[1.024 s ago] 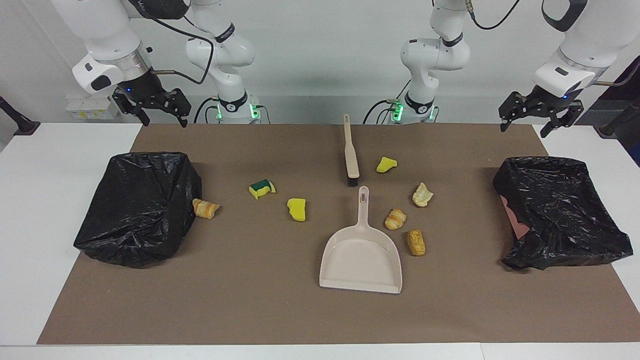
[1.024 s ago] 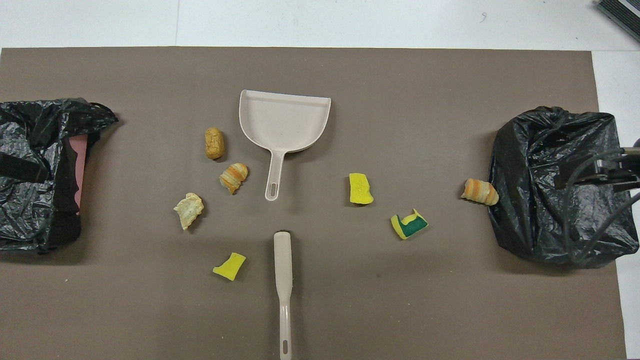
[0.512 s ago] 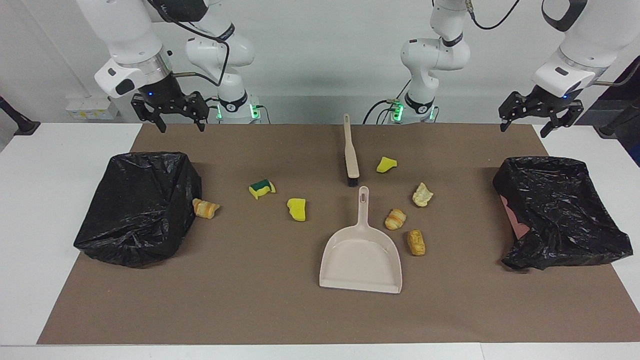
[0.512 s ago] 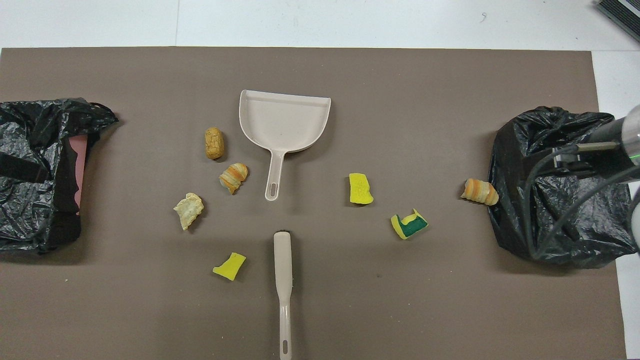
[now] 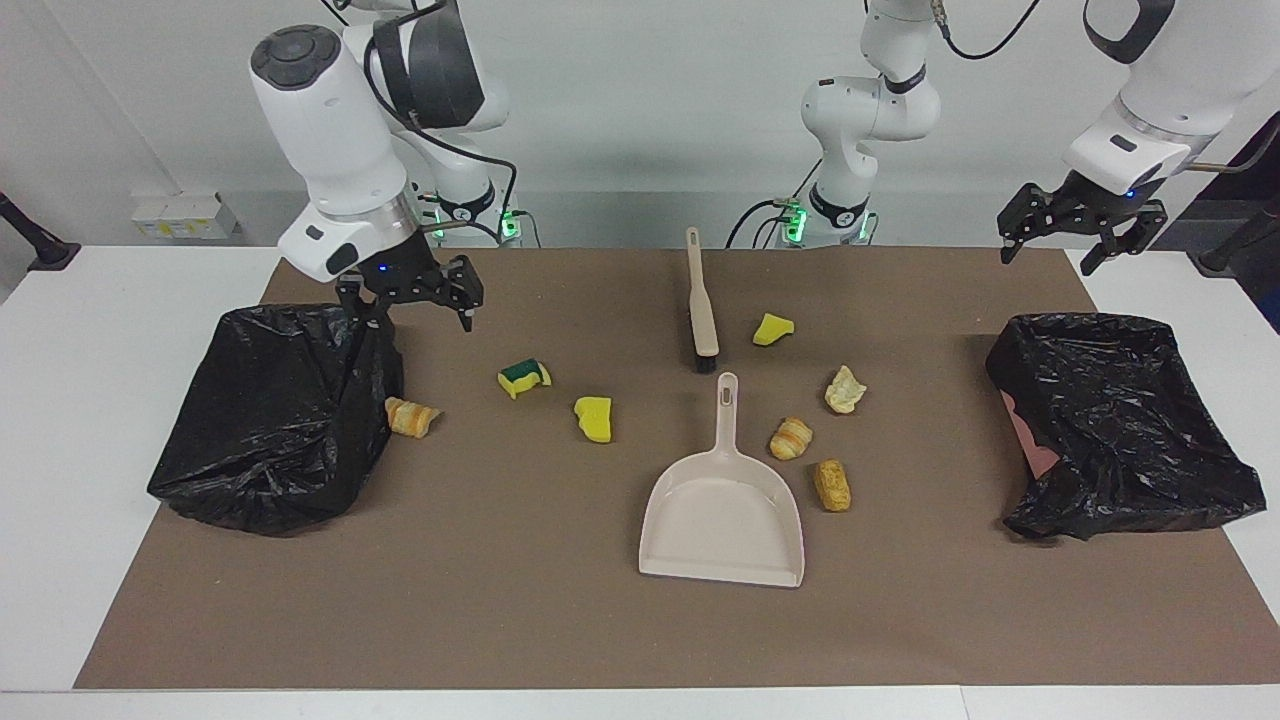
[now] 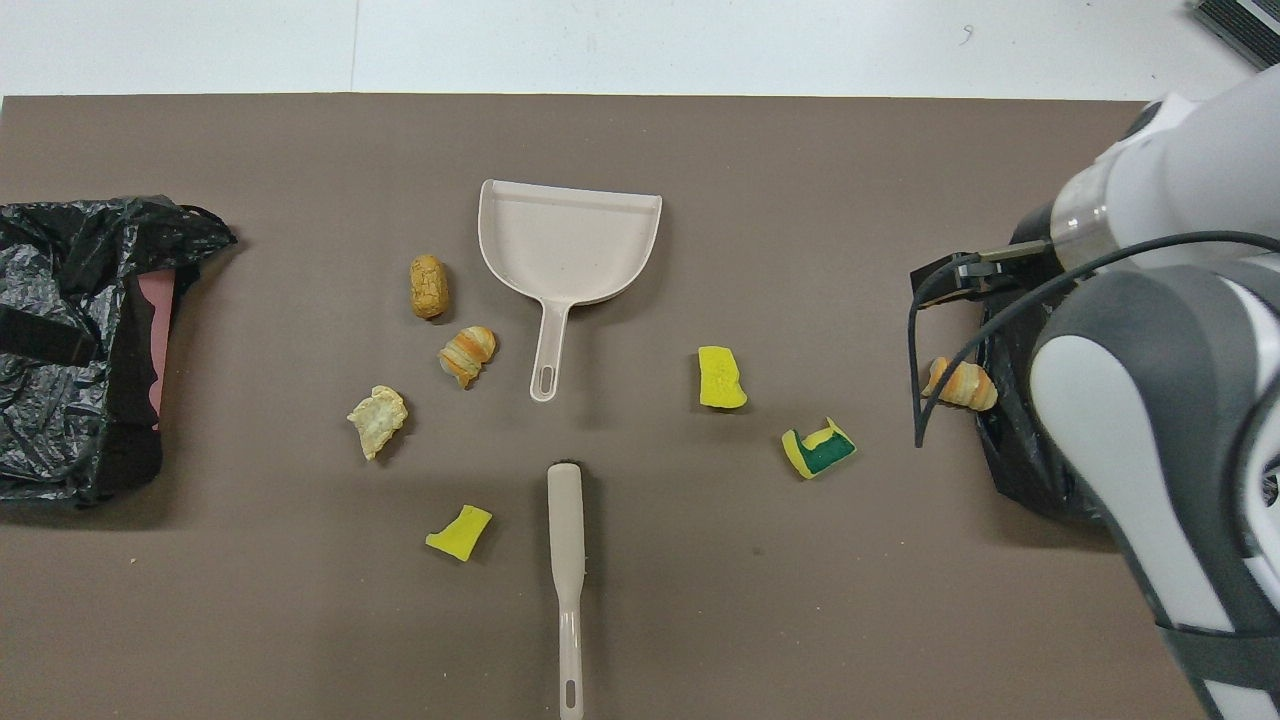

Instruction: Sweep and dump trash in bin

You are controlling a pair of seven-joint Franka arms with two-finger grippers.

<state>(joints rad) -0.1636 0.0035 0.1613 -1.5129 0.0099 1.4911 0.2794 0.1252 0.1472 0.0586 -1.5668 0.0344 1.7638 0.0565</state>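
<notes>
1. Facing view. My right fingers (image 5: 420, 303) hang spread and empty, high over the mat at the edge of the black-bagged bin (image 5: 280, 415) at the right arm's end of the bench (image 5: 90, 400). My left fingers (image 5: 1078, 235), also spread and empty, wait in the air above the second bagged bin (image 5: 1120, 420) at the left arm's end.

2. Same view, taking the beige dustpan (image 5: 722, 515) at mid-mat as landmark. The brush (image 5: 701, 305) lies just nearer the robots than the dustpan's handle tip, bristle end toward it. The trash is seven scraps, all on the mat: three bread-like lumps (image 5: 791, 438) beside the dustpan toward the left arm's end, one yellow chunk (image 5: 772, 328) beside the brush, a yellow sponge (image 5: 594, 418) and a green-backed sponge (image 5: 524, 376) toward the right arm's end, and one lump (image 5: 411, 416) touching the right-end bin.

3. Overhead view. The dustpan (image 6: 567, 245) lies mouth away from the robots, with the brush (image 6: 566, 560) in line with its handle. My right arm hides most of its bin; the lump (image 6: 960, 385) peeks out beside it.

4. My judgement: nothing is swept yet. To do this step well, I should take the brush by its thin handle end, squarely, so the bristles stay flat on the mat, and have the other fingers hold the dustpan's handle to steady it.
</notes>
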